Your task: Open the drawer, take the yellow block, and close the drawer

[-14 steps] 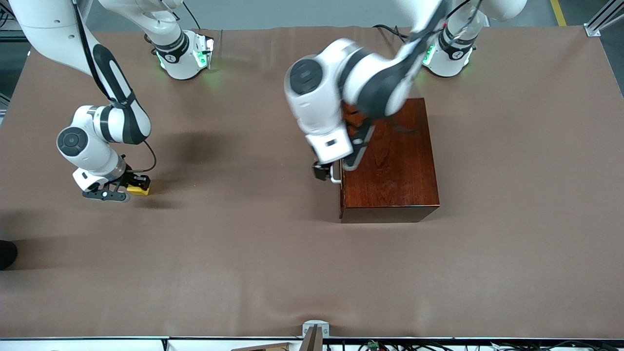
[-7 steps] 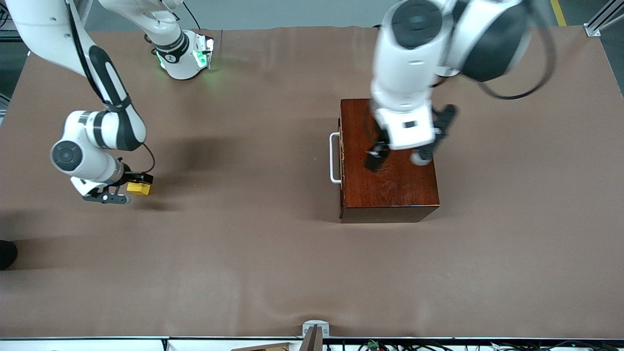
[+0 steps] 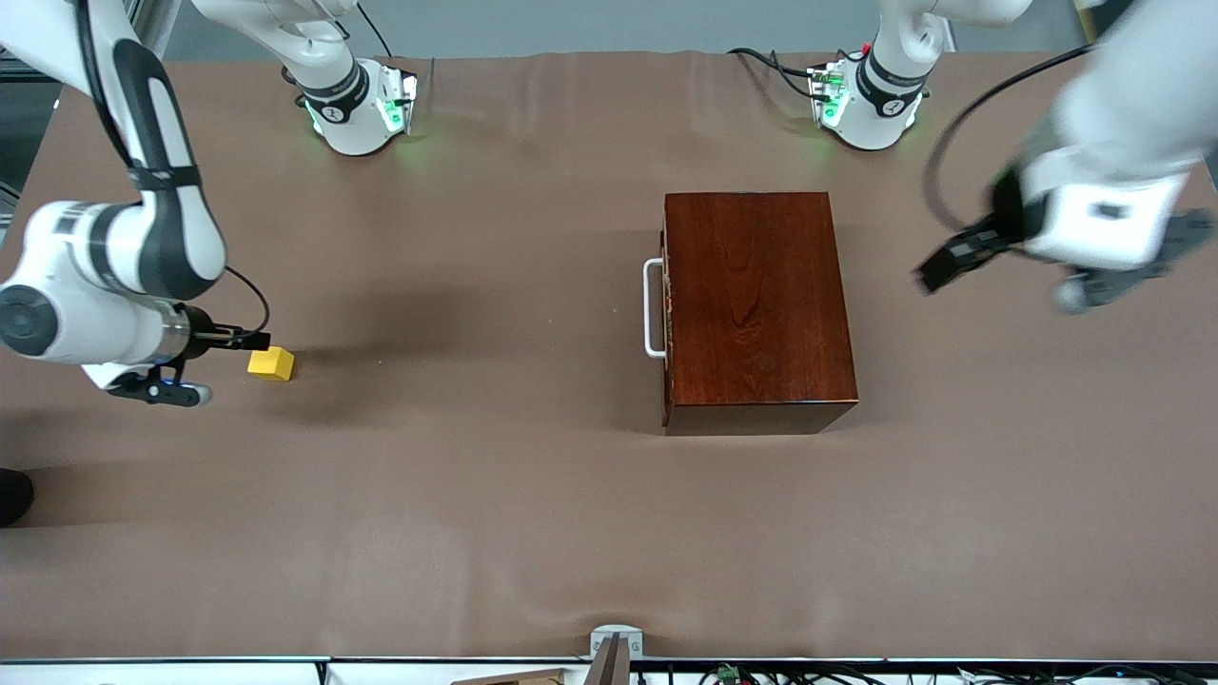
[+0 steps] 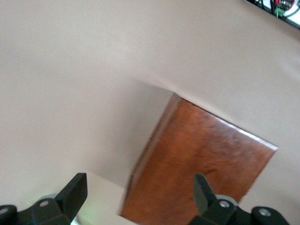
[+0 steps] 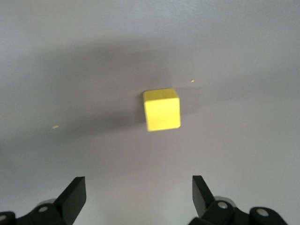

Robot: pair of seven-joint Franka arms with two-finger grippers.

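Observation:
The dark reddish-brown box point(image 3: 758, 309) stands mid-table, and its drawer is pushed in, with the white loop handle point(image 3: 652, 309) facing the right arm's end. The yellow block point(image 3: 271, 363) lies alone on the cloth near the right arm's end. My right gripper point(image 3: 226, 366) is open and empty, drawn back a little from the block point(image 5: 162, 108), which lies ahead of the spread fingers point(image 5: 75, 192). My left gripper point(image 3: 994, 290) is open and empty, raised over the cloth at the left arm's end. Its wrist view shows the box point(image 4: 201, 164) from above.
Brown cloth point(image 3: 476, 523) covers the whole table. The two arm bases point(image 3: 357, 105) point(image 3: 871, 95) stand at the edge farthest from the front camera. A small metal bracket point(image 3: 616, 642) sits at the nearest edge.
My right gripper opened, let go of the yellow block and backed away from it. My left arm swung from the drawer handle, over the box, out to the left arm's end.

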